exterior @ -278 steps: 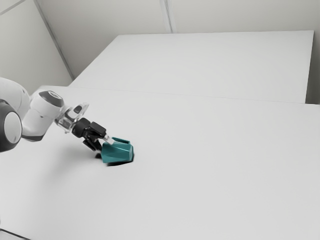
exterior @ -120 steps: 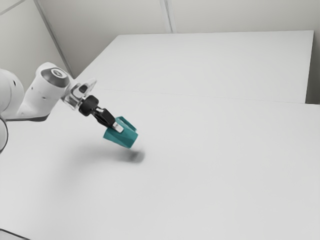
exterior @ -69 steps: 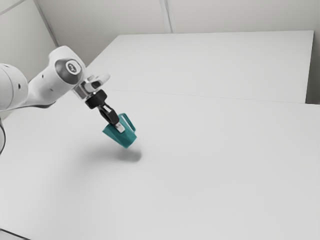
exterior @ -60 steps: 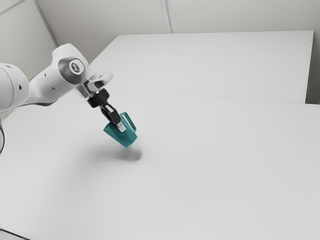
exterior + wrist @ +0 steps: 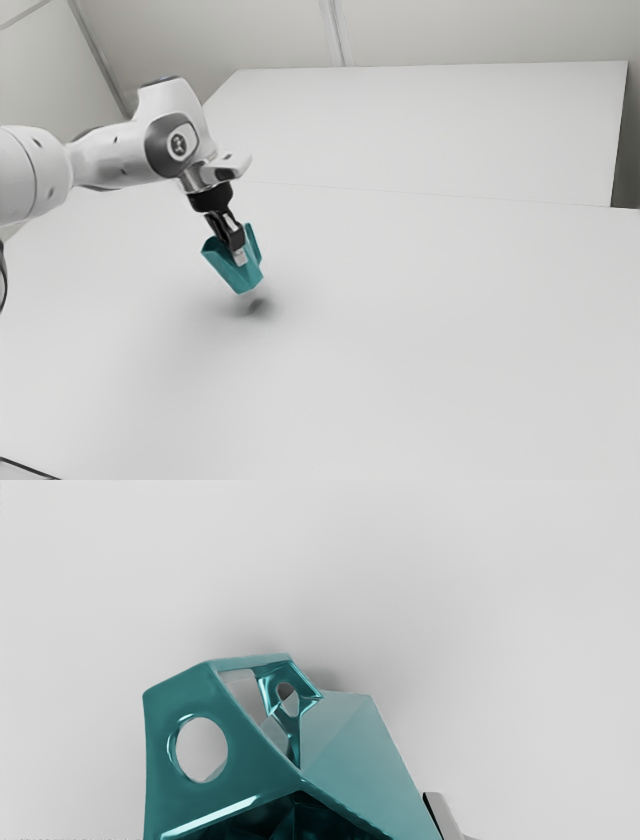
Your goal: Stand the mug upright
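"Where's the mug [image 5: 228, 268]?"

"Above the table [image 5: 420, 330], pinched in the gripper [image 5: 240, 257], its mouth [image 5: 212, 243] tipped toward eleven o'clock in the exterior view."

"Righting it, then?"

"I'd say so. Next: level the base [image 5: 246, 289], then lower it gently."

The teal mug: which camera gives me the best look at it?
The exterior view: it shows the mug tilted, with its handle, held by the gripper above the table. The wrist view is closer, showing faceted sides and the dark inside, but its bottom edge cuts the mug off.
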`<state>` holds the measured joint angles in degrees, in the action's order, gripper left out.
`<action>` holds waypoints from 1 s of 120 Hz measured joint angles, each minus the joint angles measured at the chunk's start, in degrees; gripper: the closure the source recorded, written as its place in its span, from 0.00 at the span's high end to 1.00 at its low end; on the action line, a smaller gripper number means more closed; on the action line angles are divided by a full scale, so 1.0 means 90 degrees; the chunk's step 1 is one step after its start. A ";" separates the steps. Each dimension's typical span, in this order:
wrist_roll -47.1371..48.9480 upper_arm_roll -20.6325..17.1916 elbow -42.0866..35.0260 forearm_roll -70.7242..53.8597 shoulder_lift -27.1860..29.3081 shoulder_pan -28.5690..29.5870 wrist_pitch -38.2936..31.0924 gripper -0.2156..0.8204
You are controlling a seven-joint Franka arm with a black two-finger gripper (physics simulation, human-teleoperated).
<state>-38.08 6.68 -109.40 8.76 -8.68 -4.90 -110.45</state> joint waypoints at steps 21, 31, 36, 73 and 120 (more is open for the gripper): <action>0.0487 -0.0209 0.0004 -0.0828 0.0031 -0.0152 -0.0192 0.03; 0.0695 -0.0264 0.0004 -0.1155 0.0026 -0.0193 -0.0280 0.03; 0.0797 -0.0293 0.0005 -0.1310 0.0015 -0.0202 -0.0319 0.03; 0.1399 -0.0315 0.0045 -0.1881 -0.0278 -0.0326 -0.0549 0.03; 0.1853 -0.0313 0.0111 -0.1942 -0.0635 -0.0336 -0.0773 0.03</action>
<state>-21.40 3.87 -108.40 -8.72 -14.39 -7.93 -117.40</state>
